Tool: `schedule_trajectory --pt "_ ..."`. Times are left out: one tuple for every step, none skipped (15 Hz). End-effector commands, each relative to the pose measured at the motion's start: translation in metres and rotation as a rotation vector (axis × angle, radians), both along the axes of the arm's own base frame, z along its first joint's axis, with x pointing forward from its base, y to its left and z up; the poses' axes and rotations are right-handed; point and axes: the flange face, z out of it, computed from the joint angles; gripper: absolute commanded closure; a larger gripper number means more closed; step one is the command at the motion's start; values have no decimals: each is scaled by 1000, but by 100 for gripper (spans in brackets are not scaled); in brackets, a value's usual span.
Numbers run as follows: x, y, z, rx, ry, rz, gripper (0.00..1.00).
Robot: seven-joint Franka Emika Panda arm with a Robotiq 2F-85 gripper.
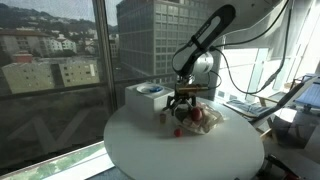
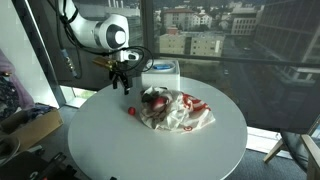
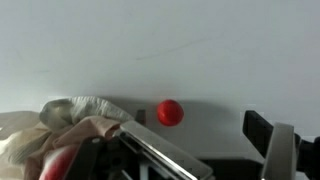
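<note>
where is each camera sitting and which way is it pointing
exterior view: beside the round table, facing the city windows; arm and end effector show
exterior view: another side, also facing windows; arm and end effector show
wrist view: on the wrist, looking down at the red ball; only open fingers show
shared: all three show the ball and crumpled cloth

On the table a ball lies beside the cloth, below the hand, box behind.
</note>
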Motion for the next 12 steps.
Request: schedule_trajectory --pt "-16 -1 -31 11 -34 27 0" --pt "-16 0 -41 -2 -59 29 0" --pt "-15 1 -50 0 -73 27 0" --pt "-14 3 -59 15 -77 12 0" --pt "-13 5 -68 13 -88 12 0" --pt "-12 7 -77 8 -97 15 0" --pt "-10 6 -85 3 -105 16 0" --pt "-8 5 -92 -7 -116 15 0" --pt "-4 3 -97 -20 -127 16 0" --pt "-2 1 -101 -29 -136 20 0" --pt "2 -2 -105 -38 -144 21 0" --pt "6 -3 -107 -45 -149 20 0"
